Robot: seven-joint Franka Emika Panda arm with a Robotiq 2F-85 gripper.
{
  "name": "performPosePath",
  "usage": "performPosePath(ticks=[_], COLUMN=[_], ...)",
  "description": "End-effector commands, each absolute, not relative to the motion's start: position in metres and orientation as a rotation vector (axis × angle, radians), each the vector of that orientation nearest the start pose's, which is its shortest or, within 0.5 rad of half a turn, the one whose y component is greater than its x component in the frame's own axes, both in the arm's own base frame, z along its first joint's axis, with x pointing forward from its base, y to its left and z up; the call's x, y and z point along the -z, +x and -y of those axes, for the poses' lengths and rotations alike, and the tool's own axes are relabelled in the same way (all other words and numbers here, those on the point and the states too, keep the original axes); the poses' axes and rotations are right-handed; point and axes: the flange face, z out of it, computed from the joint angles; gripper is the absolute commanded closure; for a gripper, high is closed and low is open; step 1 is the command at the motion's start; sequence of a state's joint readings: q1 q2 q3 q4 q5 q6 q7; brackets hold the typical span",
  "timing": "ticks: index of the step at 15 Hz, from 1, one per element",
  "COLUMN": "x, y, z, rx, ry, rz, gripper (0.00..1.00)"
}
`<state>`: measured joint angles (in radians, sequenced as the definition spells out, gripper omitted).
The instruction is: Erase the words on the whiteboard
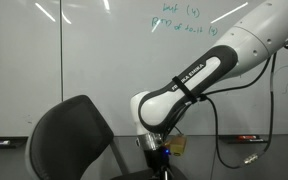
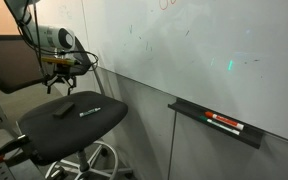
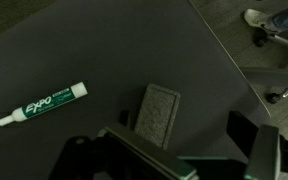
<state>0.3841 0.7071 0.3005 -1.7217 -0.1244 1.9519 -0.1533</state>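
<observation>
The gripper hangs over the black seat of an office chair, with its fingers spread wide and holding nothing. On the seat lie a grey felt eraser, close under the gripper, and an Expo marker near it (not touching). The words, two teal lines, stand high on the whiteboard, well above the gripper. A ledge on the board carries more markers.

Dim, grainy views (streaky glare across the whiteboard).
</observation>
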Motion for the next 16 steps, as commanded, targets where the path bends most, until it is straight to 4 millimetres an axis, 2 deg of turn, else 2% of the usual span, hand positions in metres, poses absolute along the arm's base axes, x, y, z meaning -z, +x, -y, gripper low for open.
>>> performPosePath(ticks=[1, 5, 8, 12, 16], x=[-0.163, -0.163, -0.161, -0.153, -0.137], y=[0.489, 0.489, 0.482, 0.46, 0.434], z=[-0.376, -0.376, -0.382, -0.399, -0.424], rx=[-0.71, -0.71, -0.766, -0.84, -0.937], ry=[-2.781, -2.781, -2.806, -2.823, -2.842], rz=[1.319, 1.319, 1.396, 1.522, 1.633], gripper=[0.0, 0.0, 0.0, 0.0, 0.0])
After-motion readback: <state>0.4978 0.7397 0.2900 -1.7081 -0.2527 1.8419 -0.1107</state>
